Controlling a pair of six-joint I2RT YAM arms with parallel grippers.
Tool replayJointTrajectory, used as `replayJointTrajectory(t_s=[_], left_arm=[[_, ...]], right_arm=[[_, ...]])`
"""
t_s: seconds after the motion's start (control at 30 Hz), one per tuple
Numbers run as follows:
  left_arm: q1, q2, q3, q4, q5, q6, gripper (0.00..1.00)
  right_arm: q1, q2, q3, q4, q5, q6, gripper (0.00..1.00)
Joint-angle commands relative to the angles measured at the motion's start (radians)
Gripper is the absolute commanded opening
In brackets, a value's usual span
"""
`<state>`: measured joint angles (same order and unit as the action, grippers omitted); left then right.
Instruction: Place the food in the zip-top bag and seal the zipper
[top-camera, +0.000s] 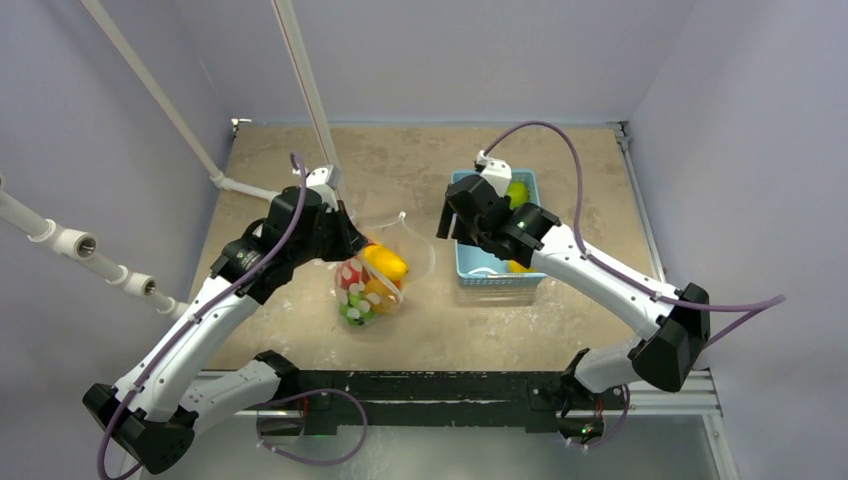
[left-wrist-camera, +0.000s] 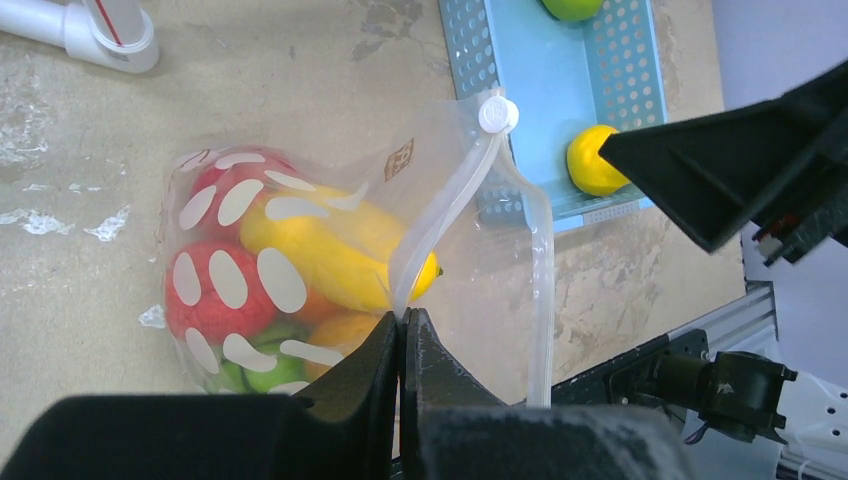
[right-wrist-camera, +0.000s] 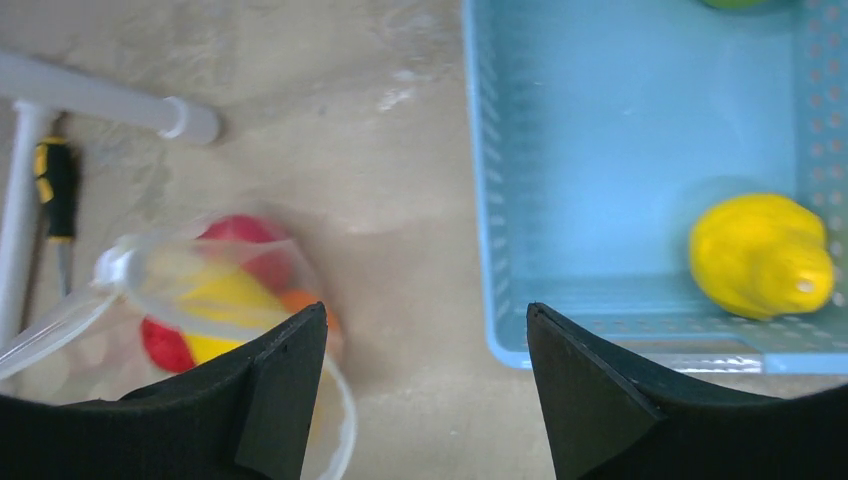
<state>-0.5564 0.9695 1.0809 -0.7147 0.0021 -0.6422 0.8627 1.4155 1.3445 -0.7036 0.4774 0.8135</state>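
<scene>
The zip-top bag (top-camera: 372, 283) lies mid-table, clear with white dots, its mouth gaping toward the basket. Red, yellow, orange and green food (left-wrist-camera: 300, 255) fills it. My left gripper (left-wrist-camera: 403, 318) is shut on the zipper (left-wrist-camera: 450, 205), pinching the near strip of the mouth; the white slider (left-wrist-camera: 497, 112) sits at the strip's far end. My right gripper (right-wrist-camera: 425, 312) hangs open and empty between the bag (right-wrist-camera: 215, 300) and the basket's near-left corner. A yellow fruit (right-wrist-camera: 762, 255) lies in the basket, and a green one (top-camera: 517, 190) at its far end.
The light-blue basket (top-camera: 468, 262) stands right of the bag. White pipes (top-camera: 240, 186) cross the left side of the table, with a yellow-handled tool (right-wrist-camera: 55, 185) beside them. Walls close in on three sides.
</scene>
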Motion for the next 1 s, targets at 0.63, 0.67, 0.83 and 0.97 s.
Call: replayJointTrajectory(t_s=[0.63, 0.67, 0.83, 0.97], left_arm=[[0.009, -0.007, -0.044, 0.089, 0.166, 0.101, 0.0], [0.009, -0.006, -0.047, 0.091, 0.172, 0.104, 0.0], [0.009, -0.007, -0.055, 0.095, 0.189, 0.111, 0.0], [0.009, -0.011, -0.065, 0.101, 0.2, 0.114, 0.0]], right_arm=[[-0.265, 0.019, -0.212, -0.088, 0.15, 0.158, 0.77], [-0.268, 0.02, -0.213, -0.089, 0.142, 0.161, 0.77], [-0.287, 0.036, -0.226, -0.089, 0.144, 0.179, 0.76], [-0.302, 0.058, -0.231, -0.089, 0.148, 0.184, 0.76]])
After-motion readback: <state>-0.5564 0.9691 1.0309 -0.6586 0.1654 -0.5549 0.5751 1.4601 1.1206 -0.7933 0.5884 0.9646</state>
